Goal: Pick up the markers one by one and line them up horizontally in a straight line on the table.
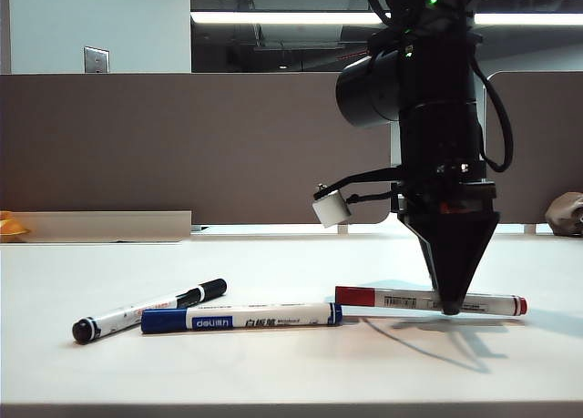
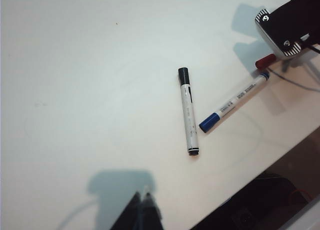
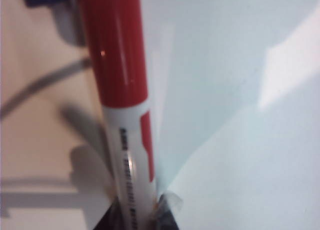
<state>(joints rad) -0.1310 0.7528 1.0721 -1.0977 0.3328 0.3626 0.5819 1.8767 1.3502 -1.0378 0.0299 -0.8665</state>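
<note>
Red marker [image 1: 428, 300] is sitting pinched in my right end effector [image 1: 449, 307] on the desk [image 1: 273, 363], so I'm worrying that releasing skews it into the blue marker [image 1: 241, 317], while my left end effector [image 2: 142, 210] is hanging closed and empty.

Markers white-barrelled: black [image 1: 146, 310], blue [image 1: 241, 317], red [image 1: 401, 300] caps.

black right arm with a thick cylindrical joint, looped black cables, a green light, tapering to the pointed right hand [image 1: 450, 304]; a small white block beside it.

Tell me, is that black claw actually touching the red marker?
Touching. The right wrist view shows the red marker running down between the right gripper's fingertips; in the exterior view its tip sits on the barrel on the table.
</note>
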